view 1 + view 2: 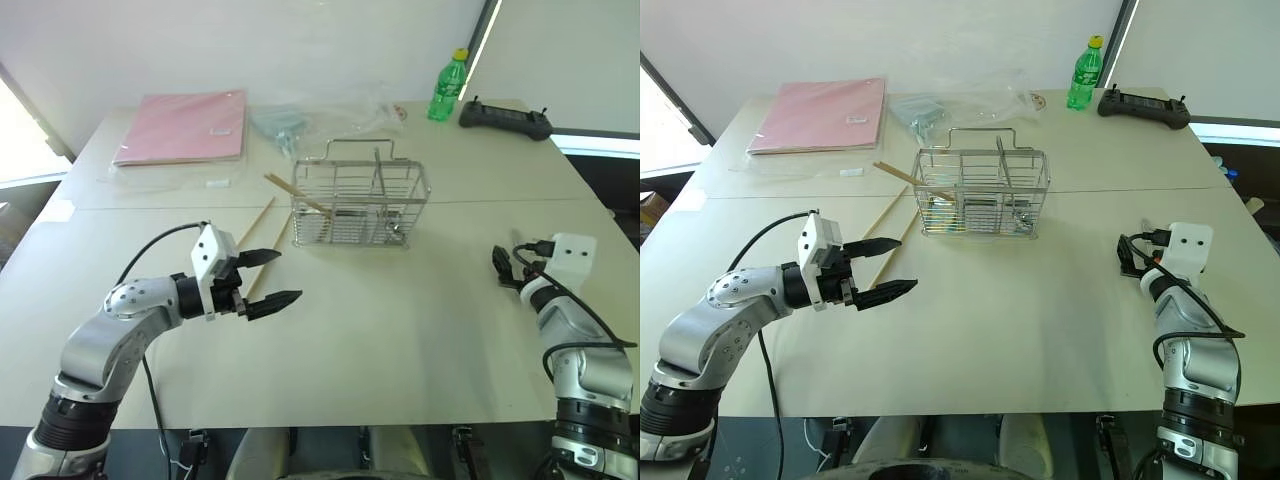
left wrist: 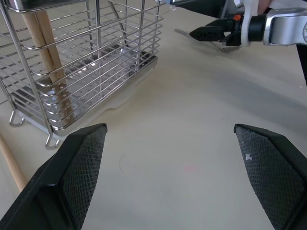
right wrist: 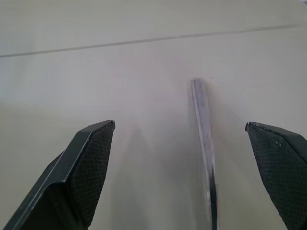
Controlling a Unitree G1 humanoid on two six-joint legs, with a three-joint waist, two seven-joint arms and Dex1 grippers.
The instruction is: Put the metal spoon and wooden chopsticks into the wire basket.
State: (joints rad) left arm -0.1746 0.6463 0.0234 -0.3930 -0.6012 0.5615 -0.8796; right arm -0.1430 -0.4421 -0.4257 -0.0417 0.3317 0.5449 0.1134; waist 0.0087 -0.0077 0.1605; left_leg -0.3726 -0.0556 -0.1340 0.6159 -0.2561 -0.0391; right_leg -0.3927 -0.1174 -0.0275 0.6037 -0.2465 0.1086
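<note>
Pale tabletop (image 1: 400, 340) runs under both our arms, with a white wall behind it. Starting on our left, the left claw (image 1: 266, 277) hangs wide and empty well above the surface. Two of the wooden chopsticks (image 1: 256, 222) lie flat close by this claw; another leans in the near-left corner of the wire basket (image 1: 360, 205), which stands a little ahead and to the right of that claw. We judge the sticks light, stiff and a bit prone to rolling, so a pinch near the middle of a loose one should keep it from tipping.

Further right, the right claw (image 3: 180, 172) is also spread wide and holds nothing. The metal spoon (image 3: 204, 143) lies flat on the tabletop between its fingers, its handle running straight ahead, nearer one finger than the other. In the head views it is hard to make out beside that claw. We expect the spoon to be rigid, smooth and slippery, and so thin that the fingers must nearly touch the surface; closing across the handle around mid-length looks best.
</note>
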